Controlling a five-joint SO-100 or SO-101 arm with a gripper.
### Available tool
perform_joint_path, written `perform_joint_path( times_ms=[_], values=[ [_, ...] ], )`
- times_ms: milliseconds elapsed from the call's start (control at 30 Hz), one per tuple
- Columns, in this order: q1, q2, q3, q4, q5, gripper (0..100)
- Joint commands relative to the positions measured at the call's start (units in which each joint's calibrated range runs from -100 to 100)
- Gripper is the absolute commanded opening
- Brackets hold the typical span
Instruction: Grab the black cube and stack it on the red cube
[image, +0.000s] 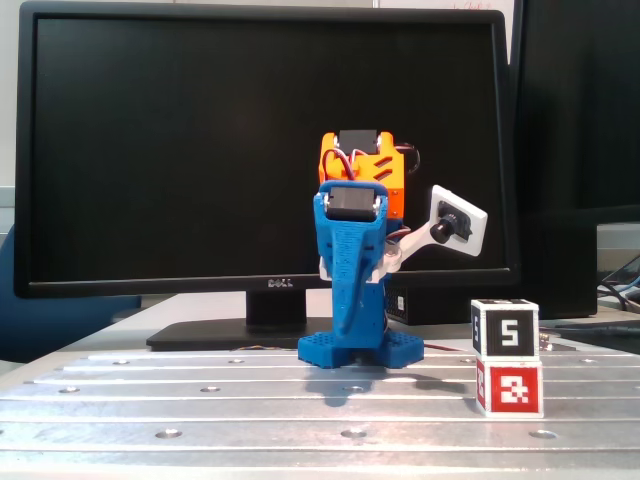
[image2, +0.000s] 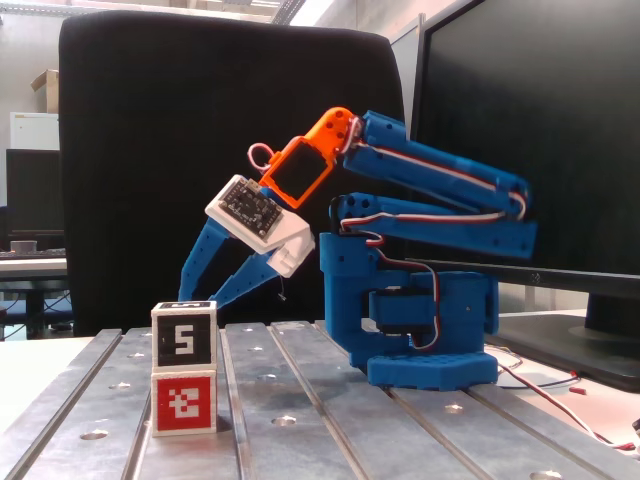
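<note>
The black cube (image2: 183, 335) with a white "5" sits squarely on top of the red cube (image2: 183, 402) at the left of the metal table; in the other fixed view the black cube (image: 505, 327) and red cube (image: 509, 388) stand at the right. My gripper (image2: 198, 297) hangs open and empty, with its blue fingers (image2: 205, 258) slanting down toward the stack. Its tips are just above and behind the black cube's top, not touching it. In the front-on fixed view the gripper (image: 348, 315) points toward the camera, left of the stack.
The arm's blue base (image2: 420, 340) is bolted mid-table on the slotted aluminium plate (image: 200, 400). A Dell monitor (image: 180, 150) stands behind it. Cables (image2: 560, 395) trail off beside the base.
</note>
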Motion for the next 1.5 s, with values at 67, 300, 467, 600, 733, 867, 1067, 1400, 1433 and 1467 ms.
perform_joint_path(
  times_ms=[67,300,467,600,733,867,1067,1400,1433,1467],
  values=[
    [1.7,-2.2,0.3,1.0,-0.2,5],
    [1.9,-2.0,4.1,0.9,-0.1,5],
    [1.4,-2.0,4.7,1.5,-0.2,5],
    [1.7,-2.0,7.2,1.5,-0.2,5],
    [1.4,-2.0,8.8,1.5,-0.3,5],
    [1.4,-2.1,8.8,1.6,-0.3,5],
    [1.1,-1.0,8.9,1.8,-2.2,5],
    [1.2,-1.0,8.9,4.2,-2.0,5],
    [1.2,-1.0,8.9,4.2,-2.1,5],
    [1.3,-1.2,8.9,4.2,-2.1,5]
  ],
)
